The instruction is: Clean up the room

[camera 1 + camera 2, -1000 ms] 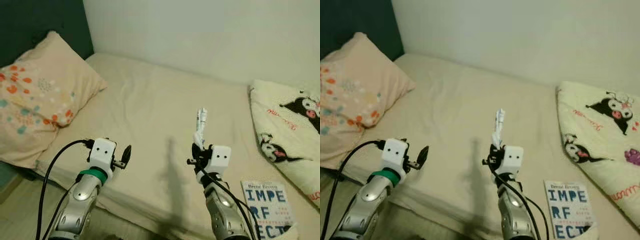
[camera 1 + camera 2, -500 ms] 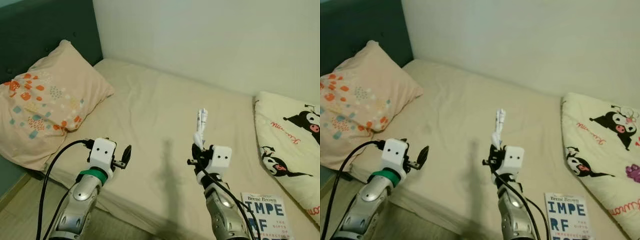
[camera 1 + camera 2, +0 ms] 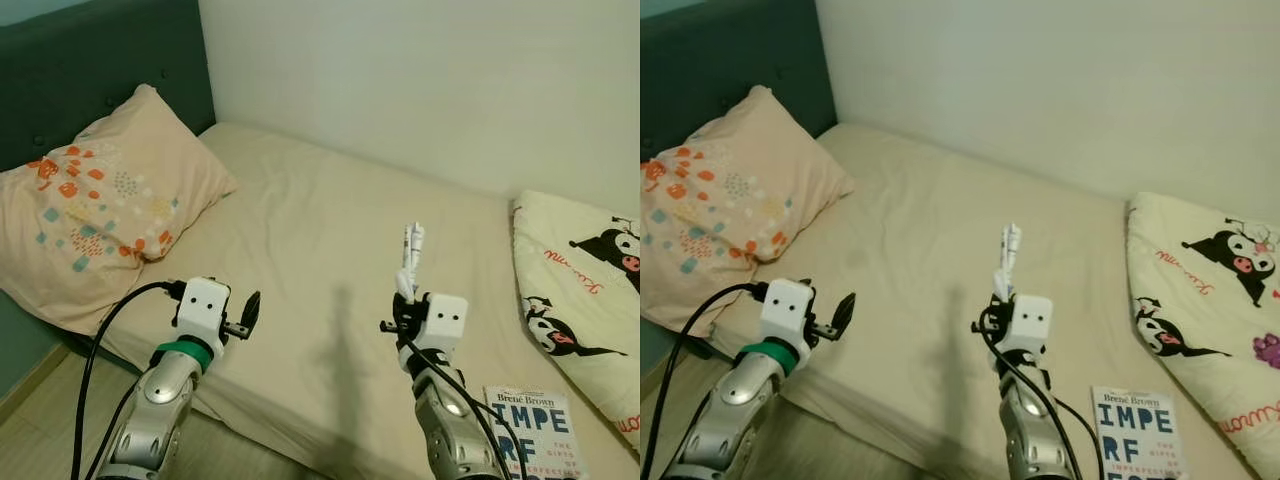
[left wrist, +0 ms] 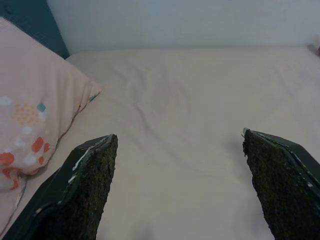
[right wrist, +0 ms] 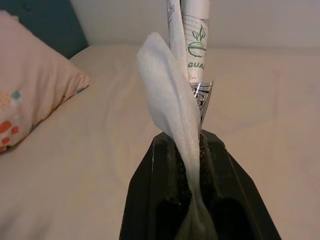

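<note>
1. Right end effector (image 3: pixel 404 300) is up over the near half of the bed (image 3: pixel 330 230), fingers pinched together on a scrap of white wrapper (image 3: pixel 409 255) that sticks straight up out of the grip; the right wrist view shows green print on it.
2. My read: litter picked up, so we're in the carry-away step. What's called for next is a bin or somewhere to drop it, and none is in sight.
3. Left end effector (image 4: pixel 180 190) is held out at the bed's near edge, fingers wide apart, holding nothing.
4. The sheet is cream, lightly creased.
5. A patterned pillow (image 3: pixel 95 215) leans at the dark teal headboard (image 3: pixel 90 70), a cartoon-print blanket (image 3: pixel 580 290) is heaped at the right, and a book (image 3: pixel 530 430) lies near it at the bed's edge.
6. A plain pale wall (image 3: pixel 420 70) runs behind.
</note>
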